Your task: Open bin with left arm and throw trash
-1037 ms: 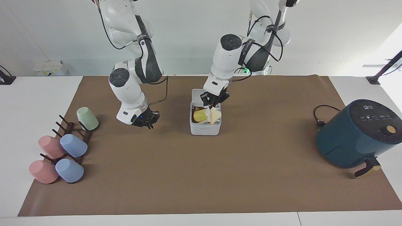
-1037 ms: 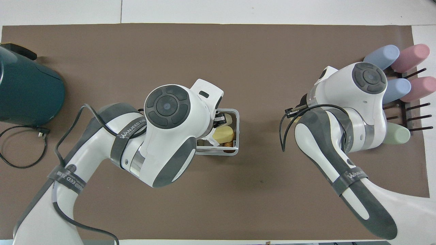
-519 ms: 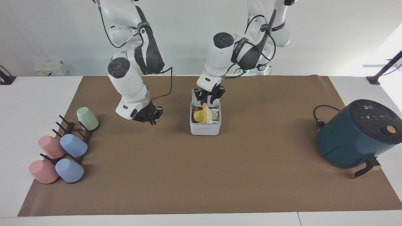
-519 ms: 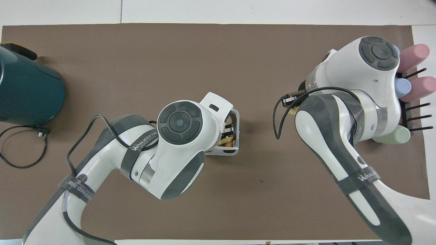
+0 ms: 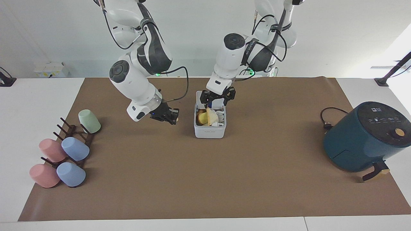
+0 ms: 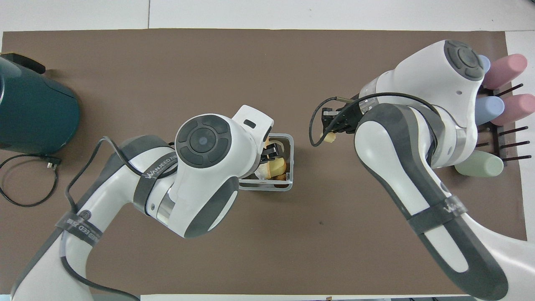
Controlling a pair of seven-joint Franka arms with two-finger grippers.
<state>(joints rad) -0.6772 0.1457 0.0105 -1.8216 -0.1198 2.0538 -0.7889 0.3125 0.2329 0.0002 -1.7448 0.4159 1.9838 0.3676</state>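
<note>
On the brown-covered tabletop [image 5: 205, 179] by a white wall, the open bin [image 5: 210, 130] sits under the left hand [image 5: 217, 96], fingers spread; right hand [image 5: 167, 116] pinches a small tan lump [image 6: 329, 137] beside it.

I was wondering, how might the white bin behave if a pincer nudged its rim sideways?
The bin looks small and thin-walled, so probably light and apt to slide on the flat mat. Its low, square base suggests sliding rather than tipping.

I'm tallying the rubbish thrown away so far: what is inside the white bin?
The open bin holds a yellow lump, a toast piece and crumpled white tissue. The left gripper hangs over it. Anything beneath this trash is covered.
</note>
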